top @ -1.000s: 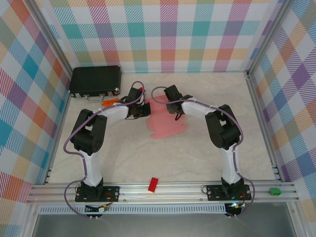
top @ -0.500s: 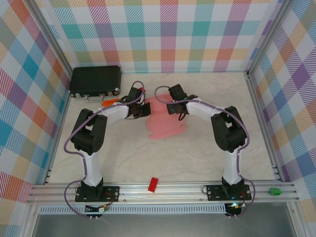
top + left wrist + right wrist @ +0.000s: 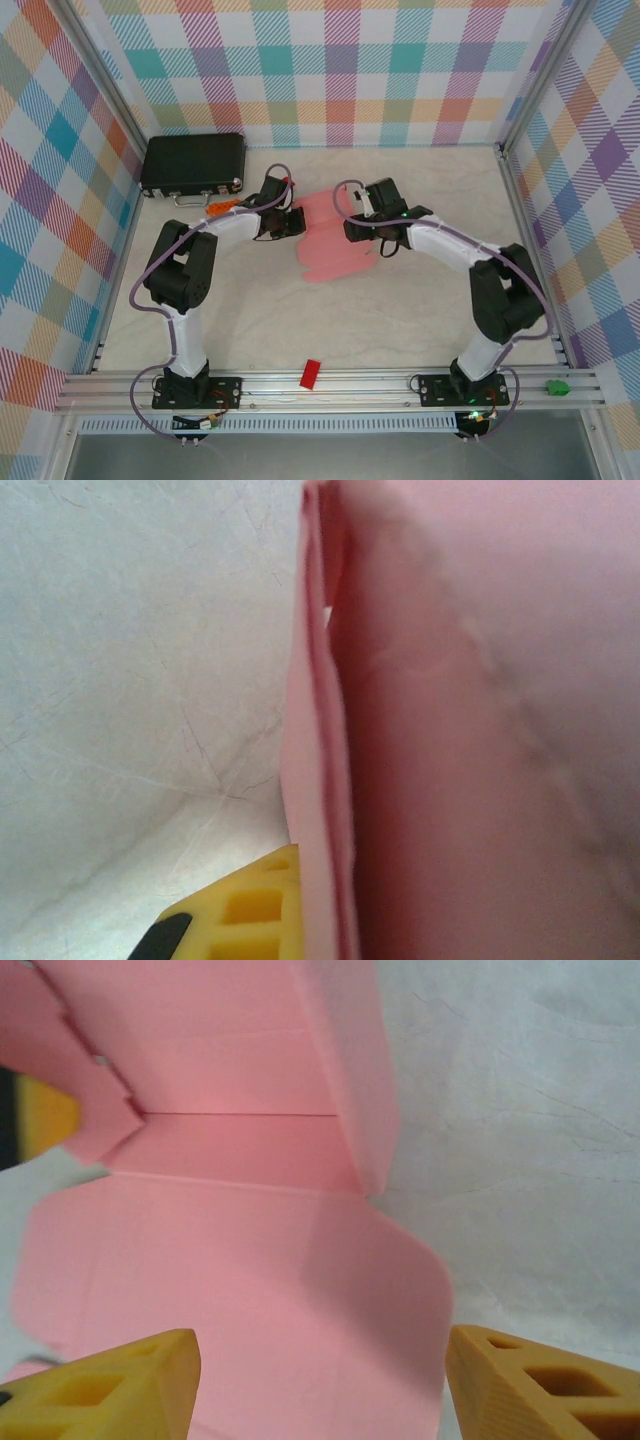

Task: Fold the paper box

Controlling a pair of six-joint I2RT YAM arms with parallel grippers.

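Note:
The paper box (image 3: 337,245) is a light-pink card sheet lying partly folded in the middle of the table. My left gripper (image 3: 292,222) is shut on its left edge. In the left wrist view the card's layered edge (image 3: 325,780) stands upright against one yellow fingertip (image 3: 240,910). My right gripper (image 3: 362,232) is open at the sheet's right side. Seen from the right wrist, its gripper (image 3: 320,1390) hovers over a rounded flap (image 3: 250,1290) with nothing held. Beyond that flap a side wall (image 3: 345,1080) stands raised.
A black case (image 3: 193,165) lies at the back left, with a small orange object (image 3: 222,206) in front of it. A red block (image 3: 311,373) rests on the front rail, and a green part (image 3: 556,386) sits at the rail's right end. Checked walls enclose the table.
My right gripper has opened wider and risen above the sheet, its elbow swinging outward. The left gripper has stayed shut in place.

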